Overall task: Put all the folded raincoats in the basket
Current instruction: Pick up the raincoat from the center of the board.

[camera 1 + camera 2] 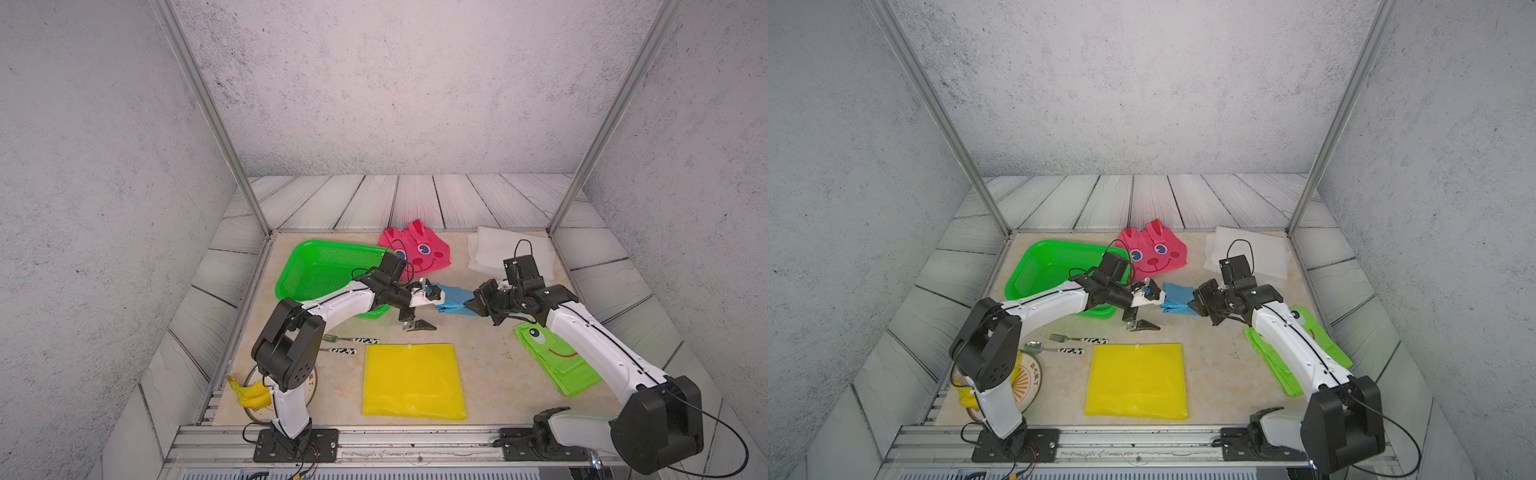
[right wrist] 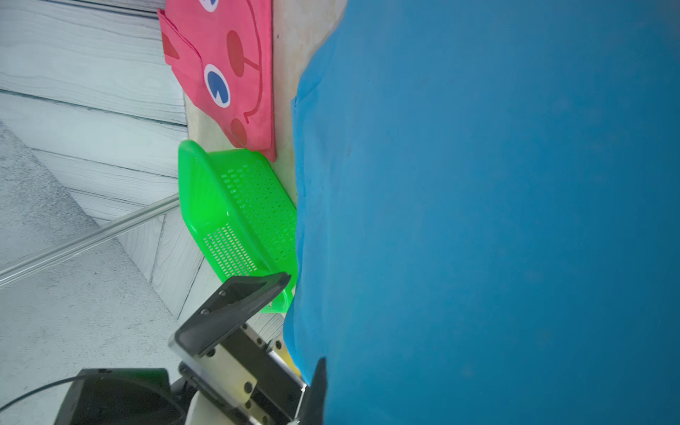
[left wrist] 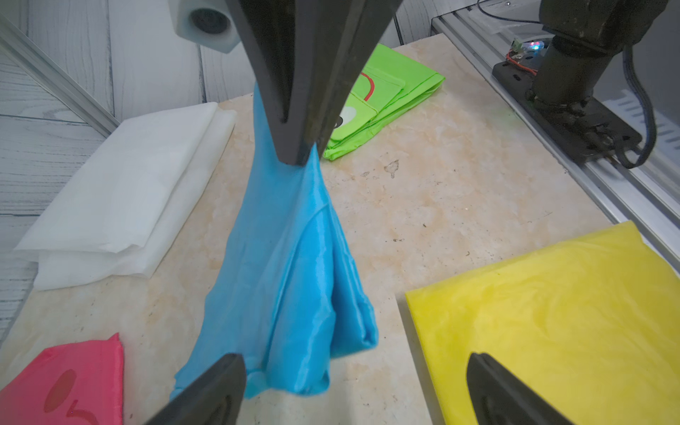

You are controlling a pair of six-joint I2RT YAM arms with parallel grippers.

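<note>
Beige tabletop (image 1: 490,374) with basket (image 1: 309,272), yellow sheet (image 1: 413,380)

The left arm (image 1: 332,305) covered the near right corner of the basket (image 1: 332,243). Its base hid part of the banana (image 1: 249,395) and of the plate (image 1: 1027,388), whose lettering was too small to read. The right arm (image 1: 602,345) crossed the frog-faced raincoat (image 1: 557,361), hiding part of its face. In the right wrist view the blue raincoat (image 2: 478,220) filled most of the picture and ran off its edges. The right gripper (image 3: 300,154) had its pads buried in that cloth. In the left wrist view the yellow raincoat (image 3: 552,331) and the pink raincoat (image 3: 66,386) were cut off at the edges.
</note>
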